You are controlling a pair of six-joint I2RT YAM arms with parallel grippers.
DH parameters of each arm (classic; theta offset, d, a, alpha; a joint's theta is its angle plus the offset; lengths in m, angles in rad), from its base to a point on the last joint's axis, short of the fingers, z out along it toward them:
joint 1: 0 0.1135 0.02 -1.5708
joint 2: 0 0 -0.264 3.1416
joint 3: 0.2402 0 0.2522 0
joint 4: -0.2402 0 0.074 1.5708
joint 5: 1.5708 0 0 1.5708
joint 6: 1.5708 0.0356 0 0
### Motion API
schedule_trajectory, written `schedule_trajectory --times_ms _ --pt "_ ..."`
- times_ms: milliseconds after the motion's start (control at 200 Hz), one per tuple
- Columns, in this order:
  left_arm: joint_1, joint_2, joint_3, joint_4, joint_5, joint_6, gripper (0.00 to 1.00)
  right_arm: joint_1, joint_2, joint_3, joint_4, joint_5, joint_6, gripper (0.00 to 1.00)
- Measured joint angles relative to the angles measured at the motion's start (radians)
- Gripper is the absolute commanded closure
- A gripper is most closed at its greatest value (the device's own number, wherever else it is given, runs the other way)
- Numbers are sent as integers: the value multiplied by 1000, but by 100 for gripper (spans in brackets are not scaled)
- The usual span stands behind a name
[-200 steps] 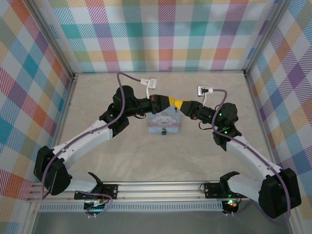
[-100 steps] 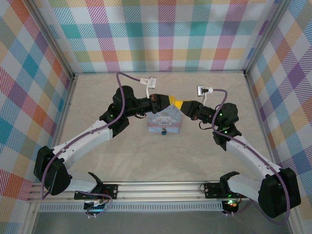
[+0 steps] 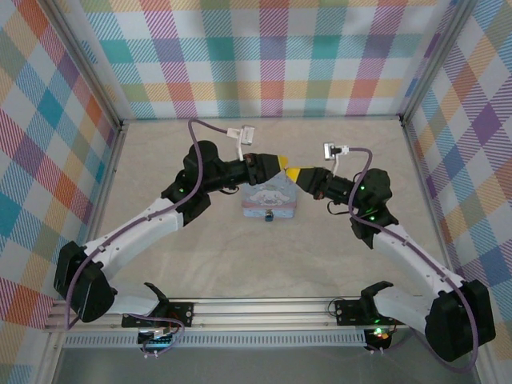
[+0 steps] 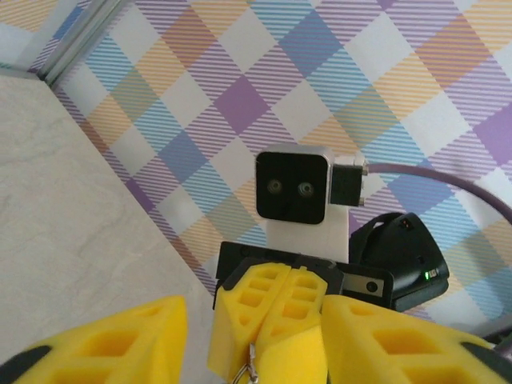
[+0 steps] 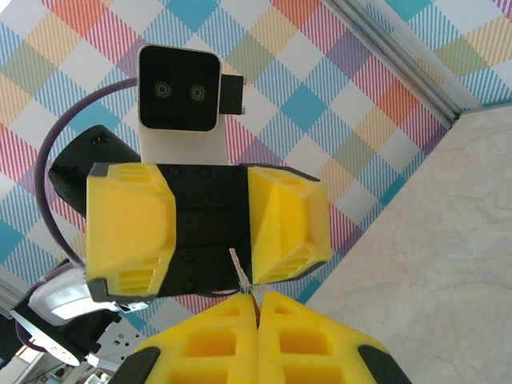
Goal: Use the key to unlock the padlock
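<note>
Both arms are bolted to the aluminium rail (image 3: 256, 308) by black brackets. Next to the rail, each has a bulky black shoulder, then a long white link, then black housings farther from the rail. A purple cable (image 3: 196, 172) runs along each arm away from the rail and ends in a white plug. A small green light (image 4: 432, 274) glows on a black housing far from the rail. The left claw (image 3: 278, 164) and right claw (image 3: 294, 173) have yellow fingers (image 5: 128, 228) moulded with rectangular pockets, on a black carrier dotted with screw heads. Each wrist carries a white camera block (image 4: 294, 188) with a black two-lens face.
</note>
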Motion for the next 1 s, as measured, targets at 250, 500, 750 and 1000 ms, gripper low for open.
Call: schedule_trajectory --times_ms 250,500,750,1000 --pt "37 -87 -7 -107 -82 36 22 0 -79 7 -168 31 -100 100" --pt "50 -146 -68 -275 -198 89 18 0 -153 37 -409 127 -257 100" --pt "71 -142 -172 -421 -338 103 11 0 -174 43 -607 288 -406 100" --pt "101 -19 -184 -439 -426 104 8 0 -148 41 -708 483 -491 100"
